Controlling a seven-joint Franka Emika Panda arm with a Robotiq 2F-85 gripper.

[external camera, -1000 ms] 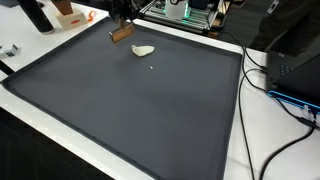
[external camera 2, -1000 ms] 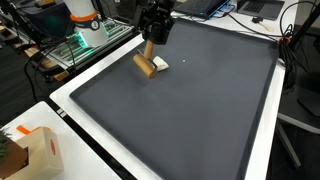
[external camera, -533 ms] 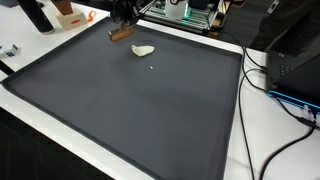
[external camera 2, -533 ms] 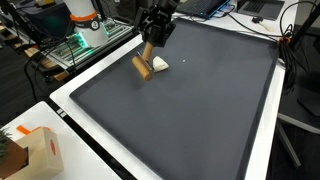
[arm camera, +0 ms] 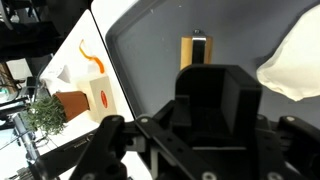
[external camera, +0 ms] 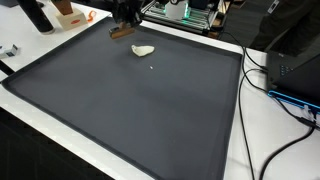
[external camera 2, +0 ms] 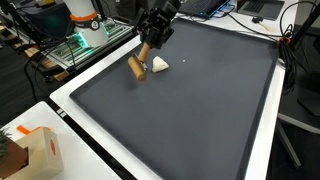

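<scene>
You are gripping the wooden roller by its handle. The gripper fingers are clenching it, and it is hanging tilted near a corner of the dark mat, just beside the white lump. Whether its lower end is touching the mat cannot be told. In the wrist view the gripper's body is hiding part of the roller, and the frame is cutting off the lump. The cardboard box is showing an orange mark, with no readable writing.
</scene>
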